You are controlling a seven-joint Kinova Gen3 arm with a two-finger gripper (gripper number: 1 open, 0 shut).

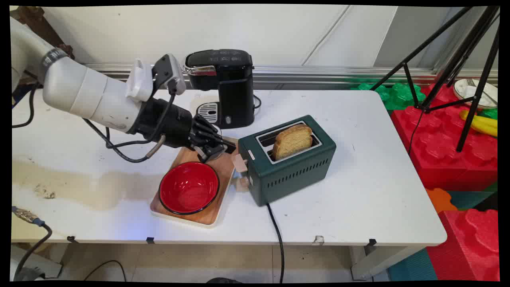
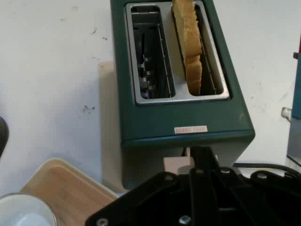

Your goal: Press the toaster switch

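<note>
White desk: gripper (image 1: pixel 223 146), fingers closed and empty, beside green toaster (image 1: pixel 293 161)'s stiff beige lever (image 1: pixel 240 162); toast slice (image 1: pixel 292 141) looks light, brittle.

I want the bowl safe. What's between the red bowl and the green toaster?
Only the wooden tray under the red bowl, then the green toaster with its lever, in the main view.

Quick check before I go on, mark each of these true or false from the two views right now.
1. The dark green two-slot toaster holds one slice of toasted bread. True.
2. Both toaster slots are filled. False: one slot is empty.
3. The red bowl sits on the wooden tray. True.
4. The black gripper is over the black coffee machine. False: it is at the toaster's lever end, above the tray.
5. The bowl holds bread. False: nothing shows in it.
</note>
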